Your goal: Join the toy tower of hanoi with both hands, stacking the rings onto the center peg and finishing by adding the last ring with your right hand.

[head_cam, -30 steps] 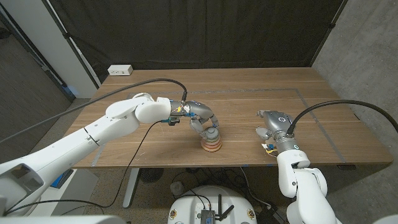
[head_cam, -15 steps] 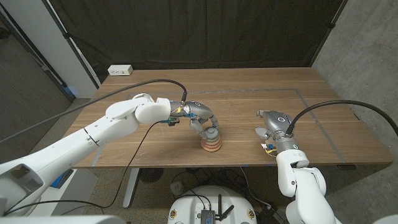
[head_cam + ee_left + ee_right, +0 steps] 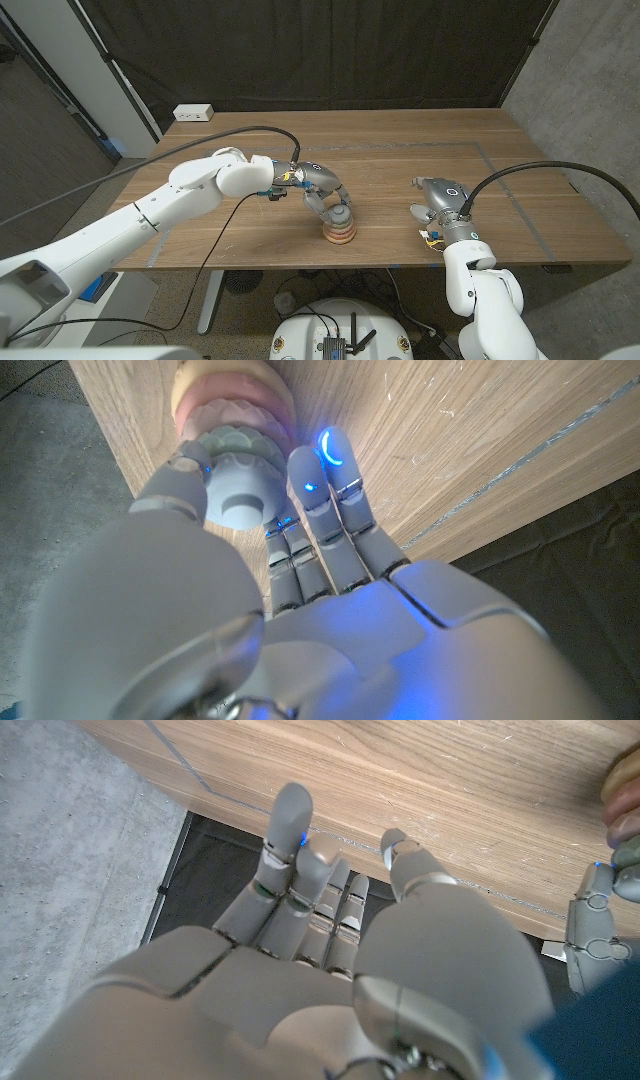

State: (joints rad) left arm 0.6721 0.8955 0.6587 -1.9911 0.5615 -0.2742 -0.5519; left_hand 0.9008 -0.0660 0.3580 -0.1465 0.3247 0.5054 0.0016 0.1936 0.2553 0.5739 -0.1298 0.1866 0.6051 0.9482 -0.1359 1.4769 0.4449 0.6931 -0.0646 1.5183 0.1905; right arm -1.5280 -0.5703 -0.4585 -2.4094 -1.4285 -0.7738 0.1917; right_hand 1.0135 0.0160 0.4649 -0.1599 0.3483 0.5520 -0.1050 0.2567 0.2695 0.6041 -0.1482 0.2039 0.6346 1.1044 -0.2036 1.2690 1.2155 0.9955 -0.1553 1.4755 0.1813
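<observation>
**Even overhead light, soft close-ups**

You get even, moderate light over the table (image 3: 400, 165) in the head view — soft shadows, no harsh glare, straight edges bowing slightly toward the corners. In the left wrist view, the left hand (image 3: 300, 590) is blurred and tinted blue by its own fingertip lights. The right hand (image 3: 330, 950) is close and soft too — the woodgrain beyond stays sharp.

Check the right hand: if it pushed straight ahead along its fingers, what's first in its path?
Probably nothing: the right hand points across bare table toward the far edge. The ring stack sits off to its side. Depth unclear.
</observation>
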